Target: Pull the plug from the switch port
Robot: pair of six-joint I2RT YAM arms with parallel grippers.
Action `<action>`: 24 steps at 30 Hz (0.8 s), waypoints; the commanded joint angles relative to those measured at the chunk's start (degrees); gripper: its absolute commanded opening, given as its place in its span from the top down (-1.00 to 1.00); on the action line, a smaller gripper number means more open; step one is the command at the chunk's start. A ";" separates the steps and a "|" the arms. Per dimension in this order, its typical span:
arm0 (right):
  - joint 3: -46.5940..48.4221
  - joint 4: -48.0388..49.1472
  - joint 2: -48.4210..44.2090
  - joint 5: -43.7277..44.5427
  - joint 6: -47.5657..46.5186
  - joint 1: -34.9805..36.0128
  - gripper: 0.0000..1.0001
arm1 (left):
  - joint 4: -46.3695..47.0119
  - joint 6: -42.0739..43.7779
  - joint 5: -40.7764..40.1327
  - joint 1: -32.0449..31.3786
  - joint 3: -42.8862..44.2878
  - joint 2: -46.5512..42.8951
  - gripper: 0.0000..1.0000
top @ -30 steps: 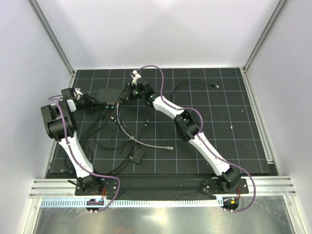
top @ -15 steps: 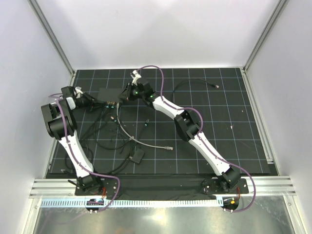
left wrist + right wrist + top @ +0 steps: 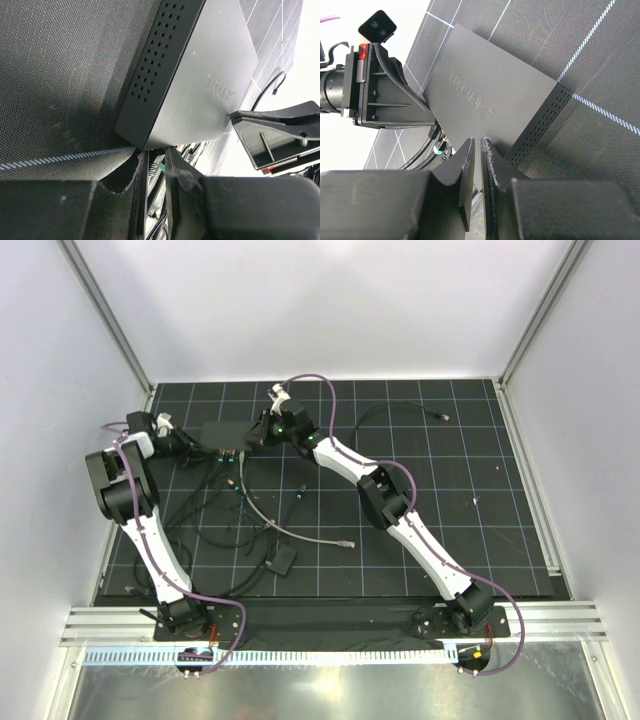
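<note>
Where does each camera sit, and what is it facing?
Top external: above, behind the robot, looking down at the flat dark-grey switch box; left arm and right arm show.
Left wrist: low at the switch's vented end; left gripper below.
Right wrist: above its lettered top; right gripper below.
Shared: the switch; wrist views show each other's gripper.

switch (image 3: 222,434): flat dark-grey box, lying flat, far-left of mat (image 3: 440,530) | plug (image 3: 154,167): at its port-edge corner
</note>
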 commanded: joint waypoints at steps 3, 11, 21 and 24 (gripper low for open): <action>1.51 0.34 0.05 0.80 -0.13 0.22 0.64 | -4.68 4.07 -4.99 0.82 -5.16 0.38 1.00; 1.59 0.16 0.05 0.97 -0.13 0.13 0.64 | -1.15 3.01 -4.45 1.44 -9.31 -4.28 1.00; 0.98 0.25 -0.56 1.06 -0.22 0.13 0.65 | -14.95 12.77 -19.75 -1.81 -3.77 -4.89 1.00; 1.33 0.60 -0.30 0.89 0.22 0.13 0.65 | -13.82 12.07 -17.29 -1.73 -5.08 -5.42 1.00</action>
